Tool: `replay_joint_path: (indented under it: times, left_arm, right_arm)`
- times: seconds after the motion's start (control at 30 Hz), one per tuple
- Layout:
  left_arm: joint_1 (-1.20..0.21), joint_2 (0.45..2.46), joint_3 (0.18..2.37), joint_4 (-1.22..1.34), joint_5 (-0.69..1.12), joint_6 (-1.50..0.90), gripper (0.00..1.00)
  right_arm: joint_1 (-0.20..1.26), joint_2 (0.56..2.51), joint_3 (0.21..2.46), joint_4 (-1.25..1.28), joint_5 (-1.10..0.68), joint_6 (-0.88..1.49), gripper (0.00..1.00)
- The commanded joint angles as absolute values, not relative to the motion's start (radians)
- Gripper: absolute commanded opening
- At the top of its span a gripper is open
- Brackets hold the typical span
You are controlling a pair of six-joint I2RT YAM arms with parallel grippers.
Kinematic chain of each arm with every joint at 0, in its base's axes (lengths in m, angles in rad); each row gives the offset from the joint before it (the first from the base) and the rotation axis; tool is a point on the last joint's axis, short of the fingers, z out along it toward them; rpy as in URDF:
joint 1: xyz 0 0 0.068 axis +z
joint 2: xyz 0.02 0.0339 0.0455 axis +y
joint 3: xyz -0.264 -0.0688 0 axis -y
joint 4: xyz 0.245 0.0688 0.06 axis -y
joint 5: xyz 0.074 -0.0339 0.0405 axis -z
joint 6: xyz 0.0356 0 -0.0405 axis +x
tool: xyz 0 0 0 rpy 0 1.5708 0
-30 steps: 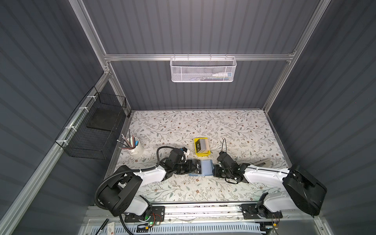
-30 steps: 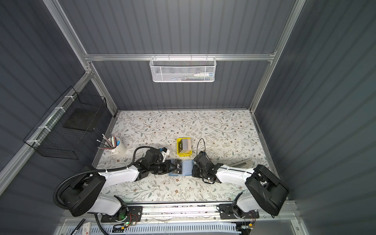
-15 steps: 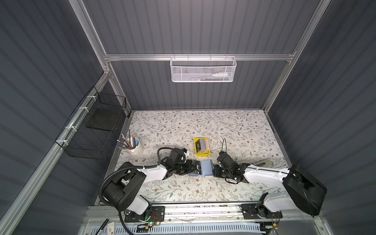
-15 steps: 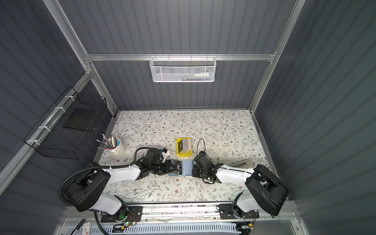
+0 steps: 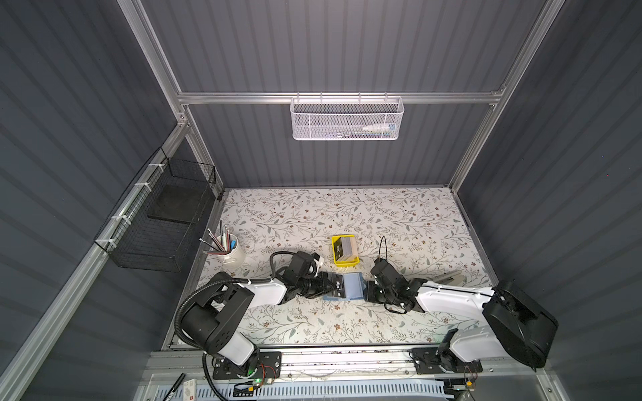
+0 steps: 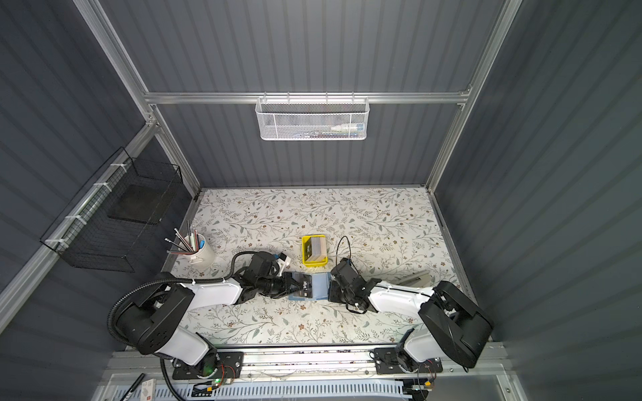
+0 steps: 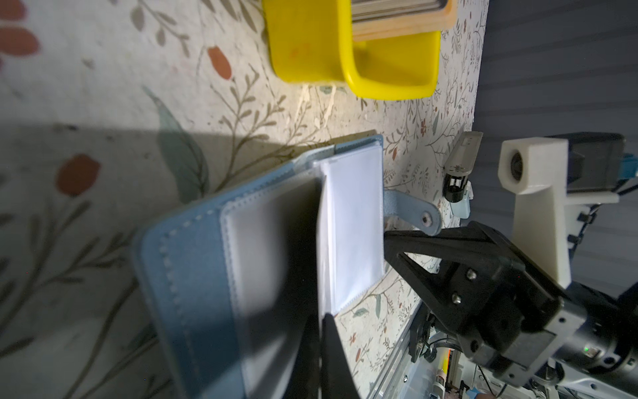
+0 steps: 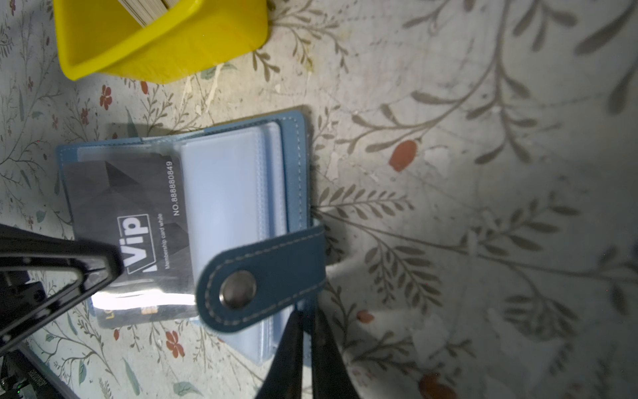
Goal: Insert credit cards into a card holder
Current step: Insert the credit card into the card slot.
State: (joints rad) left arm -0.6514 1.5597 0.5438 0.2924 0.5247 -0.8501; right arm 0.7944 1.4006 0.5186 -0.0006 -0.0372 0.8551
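Note:
The blue card holder (image 5: pixel 348 286) (image 6: pixel 315 285) lies open on the floral mat, its snap strap (image 8: pixel 262 276) sticking up from its right edge. My left gripper (image 5: pixel 328 284) (image 7: pixel 322 321) is shut on a black VIP credit card (image 8: pixel 131 221) (image 6: pixel 303 284) whose far end seems to sit under a clear sleeve on the holder's left page. Opposite it, my right gripper (image 5: pixel 367 290) (image 8: pixel 307 321) is shut on the holder's outer edge beside the strap. More credit cards stand stacked in the yellow tray (image 5: pixel 345 262) just behind the holder.
A white cup of pens (image 5: pixel 232 252) stands at the mat's left edge. A grey tool (image 5: pixel 450 276) lies at the right. A black wire basket (image 5: pixel 163 222) hangs on the left wall and a white mesh basket (image 5: pixel 345 119) on the back rail.
The left arm's rear links have swung a little toward the back while its gripper and card stay at the holder. The right arm and holder have not moved.

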Motion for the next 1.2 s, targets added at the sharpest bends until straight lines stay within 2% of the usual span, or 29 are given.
replay_joint_path:
  times: [0.0,1.17]
  left_arm:
    - [-0.644,1.578,0.568,0.279,0.533,-0.848,0.03]
    - [-0.622,1.597,0.557,0.279,0.59,-0.891,0.03]
  right_arm:
    - [0.793,1.416,0.532,-0.021,-0.025,0.845,0.11]
    - [0.793,1.424,0.532,-0.026,-0.018,0.847,0.11]
